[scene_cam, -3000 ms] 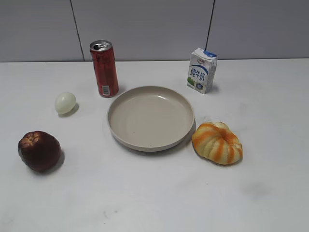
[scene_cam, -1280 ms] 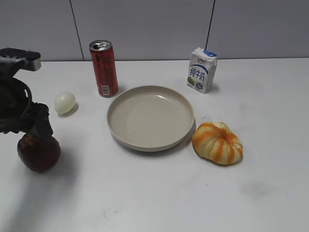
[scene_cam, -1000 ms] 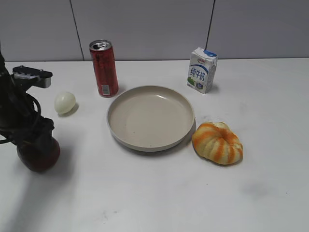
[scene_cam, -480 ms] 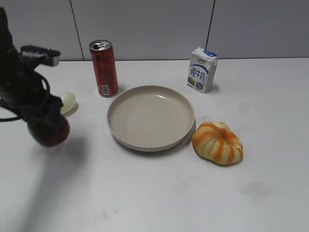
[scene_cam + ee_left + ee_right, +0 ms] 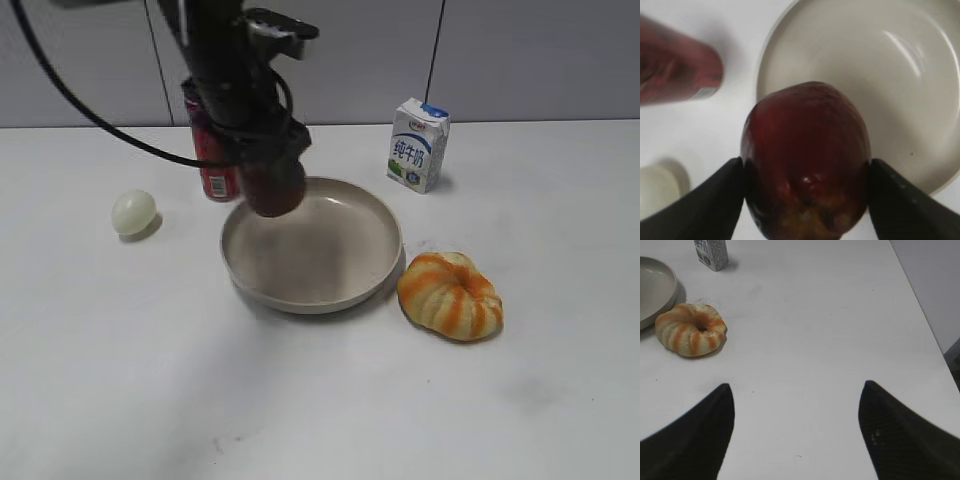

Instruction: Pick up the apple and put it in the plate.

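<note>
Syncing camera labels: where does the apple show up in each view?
Exterior view: apple upper left of centre, held by the left gripper above the plate's left rim.
Left wrist view: apple fills lower centre, between the fingers.
Right wrist view: not in it.
Shared landmark: the plate, also at and.

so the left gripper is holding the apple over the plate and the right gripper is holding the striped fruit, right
Not quite. The left gripper does hold the apple over the plate, but the right wrist view shows the right gripper open and holding nothing; the striped fruit lies on the table.
</note>
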`<control>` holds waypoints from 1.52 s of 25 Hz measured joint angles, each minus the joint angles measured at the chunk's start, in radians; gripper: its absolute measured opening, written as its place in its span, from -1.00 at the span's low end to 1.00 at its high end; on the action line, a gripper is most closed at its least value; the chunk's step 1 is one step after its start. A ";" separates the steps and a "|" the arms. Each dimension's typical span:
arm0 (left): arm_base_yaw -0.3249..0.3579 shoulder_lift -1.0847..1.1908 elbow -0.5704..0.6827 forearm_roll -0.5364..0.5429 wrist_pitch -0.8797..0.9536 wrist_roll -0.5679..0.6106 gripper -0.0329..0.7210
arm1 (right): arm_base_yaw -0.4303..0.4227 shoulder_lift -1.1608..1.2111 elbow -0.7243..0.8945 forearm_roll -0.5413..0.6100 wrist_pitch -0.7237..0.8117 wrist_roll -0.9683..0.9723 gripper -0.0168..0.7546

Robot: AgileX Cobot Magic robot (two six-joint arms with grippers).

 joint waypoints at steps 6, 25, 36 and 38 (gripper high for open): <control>-0.034 0.139 -0.069 -0.002 -0.001 0.000 0.56 | 0.000 0.000 0.000 0.000 0.000 0.000 0.56; 0.052 -0.079 -0.067 0.129 0.075 -0.165 0.78 | 0.000 0.000 0.000 0.000 -0.001 0.000 0.56; 0.454 -0.442 0.299 0.190 0.076 -0.244 0.71 | 0.000 0.000 0.000 0.000 0.000 0.000 0.56; 0.516 -0.535 0.416 0.191 0.078 -0.244 0.70 | 0.000 0.000 0.000 0.000 -0.001 0.000 0.56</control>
